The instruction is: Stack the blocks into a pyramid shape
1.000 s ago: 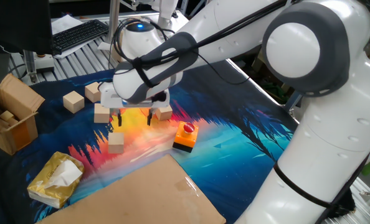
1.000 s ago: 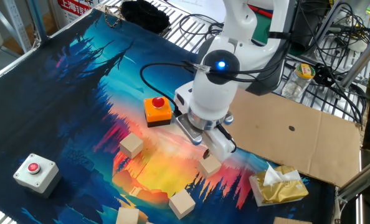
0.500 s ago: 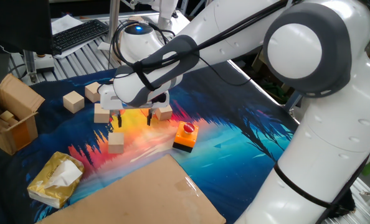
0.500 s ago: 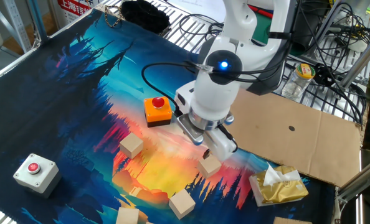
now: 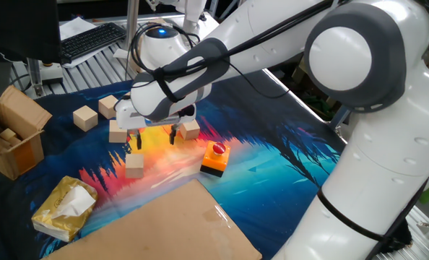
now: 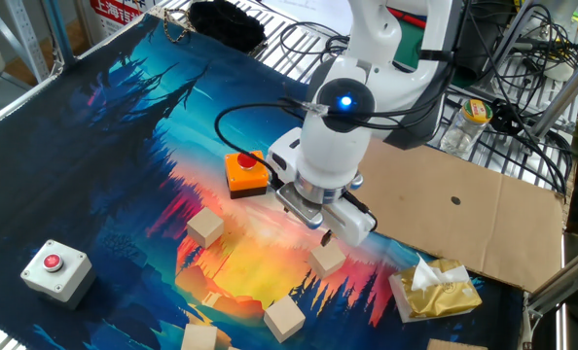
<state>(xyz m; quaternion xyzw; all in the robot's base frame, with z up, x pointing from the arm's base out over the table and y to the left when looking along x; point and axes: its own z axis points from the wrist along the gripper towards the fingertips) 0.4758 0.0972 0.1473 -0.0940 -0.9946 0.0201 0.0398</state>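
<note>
Several pale wooden blocks lie apart on the colourful mat, none stacked. One block (image 5: 134, 165) sits nearest the front, just below my gripper's left finger; it is also the block (image 6: 327, 259) by the hand in the other fixed view. Others lie at the back left (image 5: 85, 117), (image 5: 107, 106), beside the hand (image 5: 118, 131) and behind it (image 5: 191, 129). More blocks (image 6: 205, 227), (image 6: 283, 317) show in the other fixed view. My gripper (image 5: 153, 139) hangs just above the mat, open, with nothing between its fingers. In the other fixed view the gripper (image 6: 320, 226) is mostly hidden by the hand.
An orange-and-black block with a red button (image 5: 215, 159) stands right of the gripper. A cardboard sheet (image 5: 164, 224) covers the front. An open cardboard box (image 5: 12, 137) and a yellow tissue packet (image 5: 64, 208) are at the left. A grey button box (image 6: 55, 267) sits on the mat.
The hand has turned slightly in place, staying open. The blocks have not moved.
</note>
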